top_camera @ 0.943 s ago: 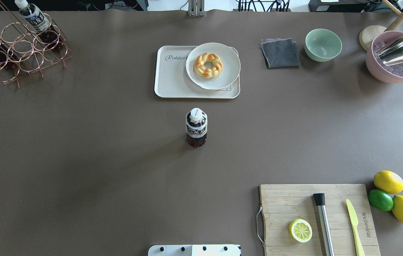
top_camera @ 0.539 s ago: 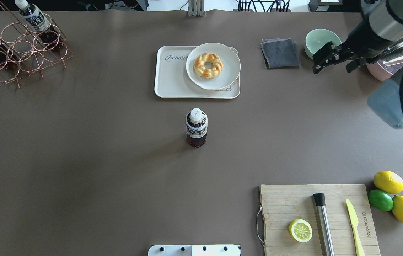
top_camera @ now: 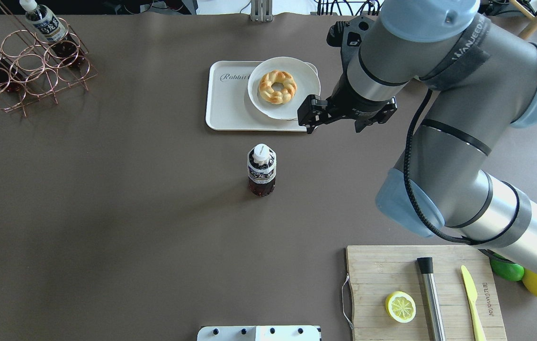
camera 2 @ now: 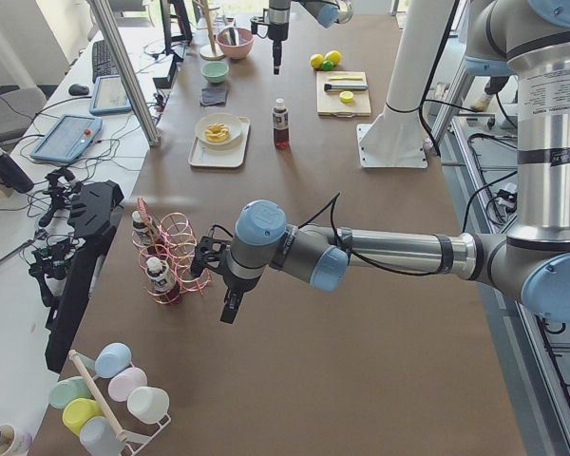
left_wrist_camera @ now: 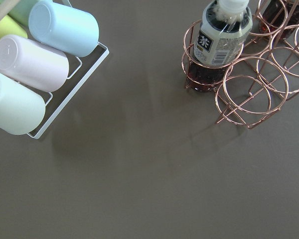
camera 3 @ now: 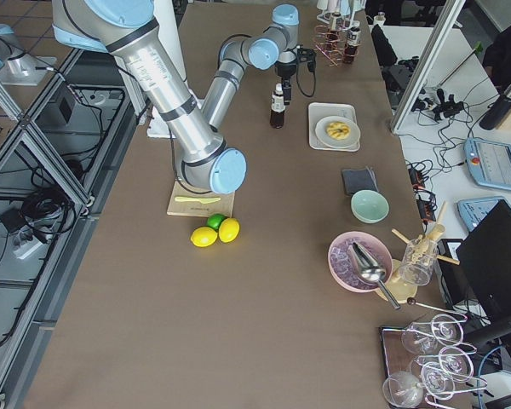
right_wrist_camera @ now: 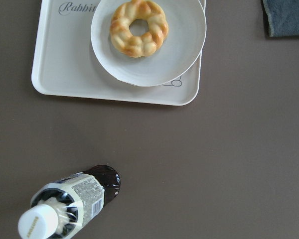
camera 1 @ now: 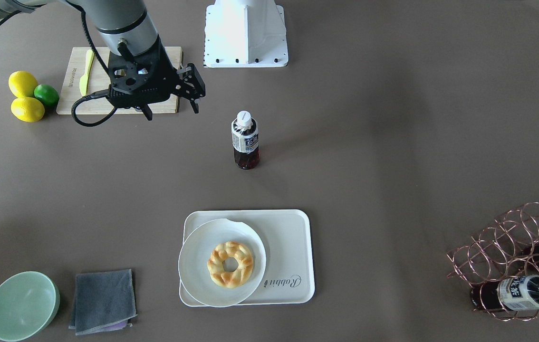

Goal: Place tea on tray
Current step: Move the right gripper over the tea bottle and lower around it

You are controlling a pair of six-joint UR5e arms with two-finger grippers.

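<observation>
The tea [top_camera: 262,169] is a small clear bottle of dark liquid with a white cap. It stands upright on the table, robot-side of the tray [top_camera: 228,102], and also shows in the front view [camera 1: 245,140] and the right wrist view [right_wrist_camera: 70,204]. The cream tray [camera 1: 288,242] carries a round white plate with a doughnut [top_camera: 278,86]. My right gripper [top_camera: 333,125] is open and empty. It hangs above the table beside the tray's near right corner, right of the bottle and apart from it. My left gripper [camera 2: 230,306] shows only in the left side view, and is open and empty.
A copper wire rack [top_camera: 31,66] holds more tea bottles [left_wrist_camera: 223,35] at the far left. A wooden board [top_camera: 382,270] with a lemon half, metal tool and yellow knife lies front right. Grey cloth [camera 1: 103,299], green bowl [camera 1: 22,304], lemons [camera 1: 27,97], pastel cups [left_wrist_camera: 40,64].
My right arm has swung in from the far right and now hangs by the tray's near right corner. The tea bottle and tray have not moved.
</observation>
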